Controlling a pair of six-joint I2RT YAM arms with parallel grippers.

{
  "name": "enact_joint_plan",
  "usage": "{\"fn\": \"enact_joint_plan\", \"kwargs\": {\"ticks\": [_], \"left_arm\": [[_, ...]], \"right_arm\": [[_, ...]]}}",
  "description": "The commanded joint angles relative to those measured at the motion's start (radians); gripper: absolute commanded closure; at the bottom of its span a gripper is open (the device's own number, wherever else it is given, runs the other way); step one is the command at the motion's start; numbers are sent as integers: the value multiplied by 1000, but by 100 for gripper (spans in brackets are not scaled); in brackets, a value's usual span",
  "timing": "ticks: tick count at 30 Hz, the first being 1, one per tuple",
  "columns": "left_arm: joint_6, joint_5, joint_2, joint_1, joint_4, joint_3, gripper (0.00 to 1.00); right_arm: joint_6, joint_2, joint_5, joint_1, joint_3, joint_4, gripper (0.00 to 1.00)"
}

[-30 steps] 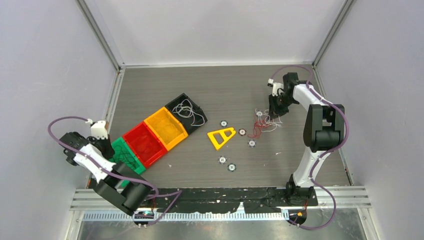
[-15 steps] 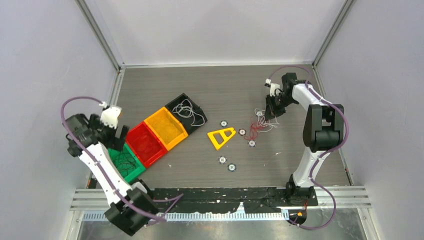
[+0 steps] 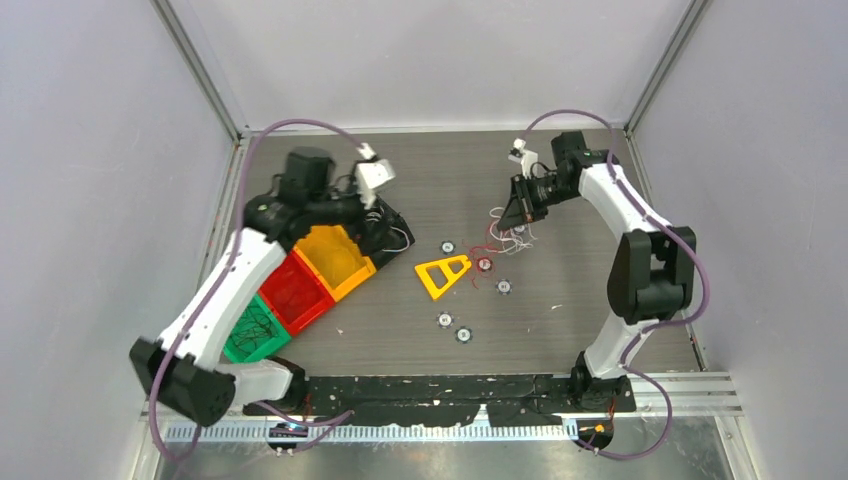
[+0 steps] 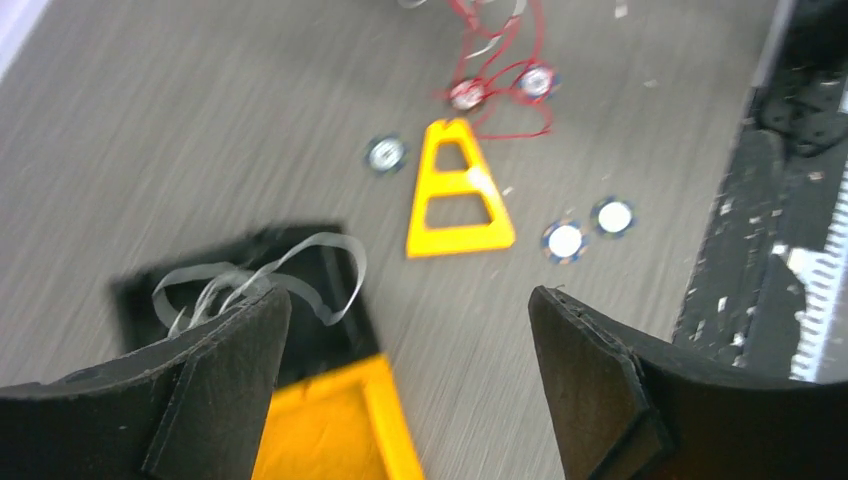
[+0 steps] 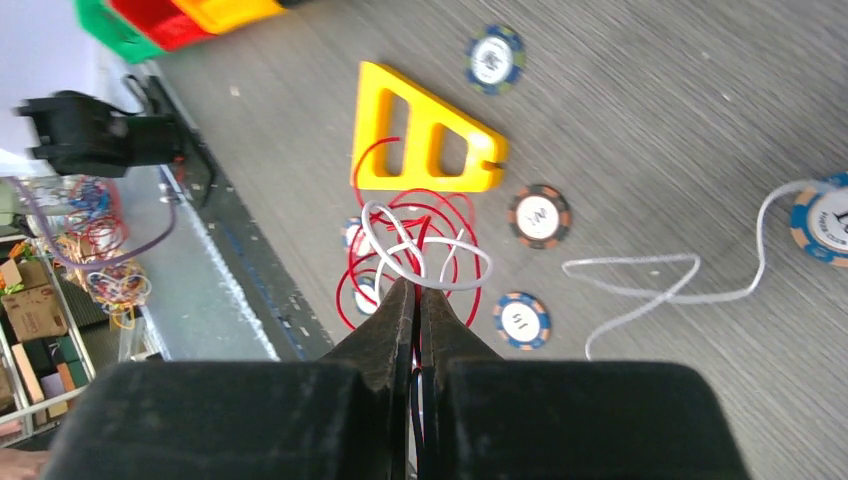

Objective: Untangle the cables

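My right gripper (image 3: pixel 517 212) is shut on the cables (image 3: pixel 503 238), a small tangle of red and white loops hanging from its tips above the table. The right wrist view shows the loops (image 5: pixel 412 240) just past the closed tips (image 5: pixel 412 290), and a thin red wire runs between the jaws. A loose white cable (image 5: pixel 650 275) lies on the table beside them. My left gripper (image 3: pixel 378 215) is open and holds nothing. It hovers over the black bin (image 4: pixel 345 315), where white cable (image 4: pixel 250 280) lies. In that view the gripper (image 4: pixel 410 300) has wide-apart jaws.
Yellow (image 3: pixel 333 255), red (image 3: pixel 290 290) and green (image 3: pixel 252 325) bins continue the row from the black bin; the green one holds black wires. A yellow triangular frame (image 3: pixel 443 273) and several poker chips (image 3: pixel 464 334) lie mid-table. A black rail (image 3: pixel 450 388) runs along the near edge.
My left arm swung from the green bin at the near left up and right to the black bin, and its jaws opened. My right gripper carried the tangle up and to the left.
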Motion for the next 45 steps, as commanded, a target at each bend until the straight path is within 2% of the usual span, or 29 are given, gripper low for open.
{"fn": "enact_joint_plan", "kwargs": {"ticks": [1,5,10,15,23,25,26,30,34,37,40,45], "left_arm": [[-178,46,122,-167,225,65,13],[-217,81,206,-256,333,17,15],[-233,47,254,-340,551,-67,13],[-151,67,351,-385,530,7,21],[-118,39,460,-388,540,62,33],[-118,46,471,-388,554,61,44],[-113,53,470,-388,555,60,53],[-72,55,406,-387,541,17,100],[-71,53,256,-353,495,-58,100],[-76,80,146,-303,396,-74,100],[-87,89,73,-249,317,-89,100],[-142,83,-20,-168,295,-87,100]], "right_arm": [[49,-145,-164,-4,45,-8,95],[147,-198,-204,-4,-3,67,95],[219,-227,-259,-4,-41,132,95],[234,-237,-305,1,-55,134,95],[244,-262,-331,15,-85,133,95],[247,-267,-331,17,-88,133,95],[247,-270,-329,17,-90,133,94],[225,-267,-271,11,-83,132,95],[165,-234,-127,-50,-75,122,94],[129,-176,-41,-161,-58,123,95],[117,-125,-18,-258,-11,122,95],[85,-57,28,-314,36,108,93]]}}
